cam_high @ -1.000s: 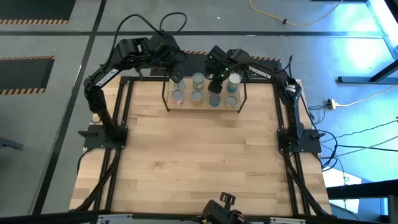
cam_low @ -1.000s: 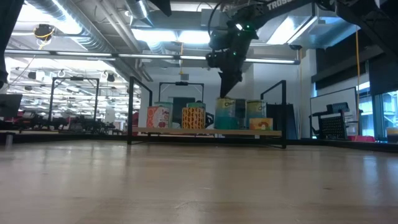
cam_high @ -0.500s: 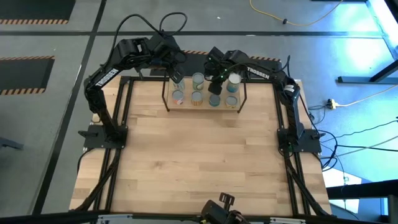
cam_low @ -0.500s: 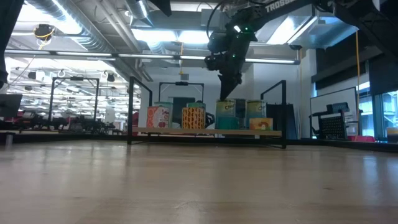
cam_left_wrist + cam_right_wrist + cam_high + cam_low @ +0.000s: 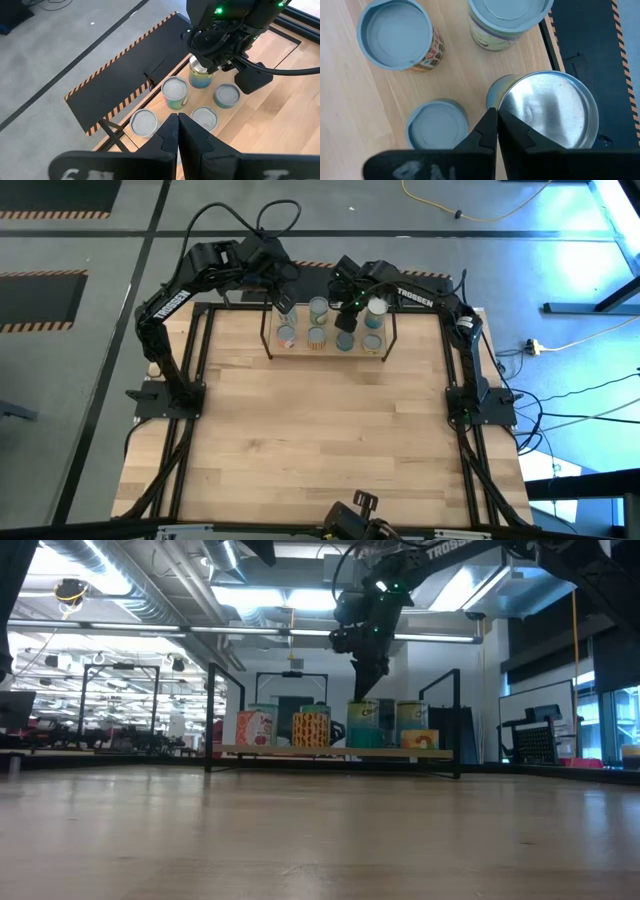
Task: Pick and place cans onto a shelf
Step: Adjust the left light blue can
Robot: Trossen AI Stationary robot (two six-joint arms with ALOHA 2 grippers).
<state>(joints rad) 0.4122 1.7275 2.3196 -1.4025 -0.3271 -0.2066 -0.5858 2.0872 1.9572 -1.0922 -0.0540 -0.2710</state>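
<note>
The shelf, a light board in a black wire frame, stands at the table's far edge; it also shows in the low view. Several cans stand upright on it in two rows. My right gripper hangs shut, fingers pointing down, just above the cans right of the shelf's middle. Its wrist view shows shut fingertips over a shiny silver can top. My left gripper is shut above the shelf's left end.
Black table rails run along the left and right sides. A striped black mat lies on the floor behind the shelf. The wooden tabletop stretches from the shelf to the near edge.
My right gripper has shifted slightly above the shelf's cans, then held still, staying shut. The cans have kept their places.
</note>
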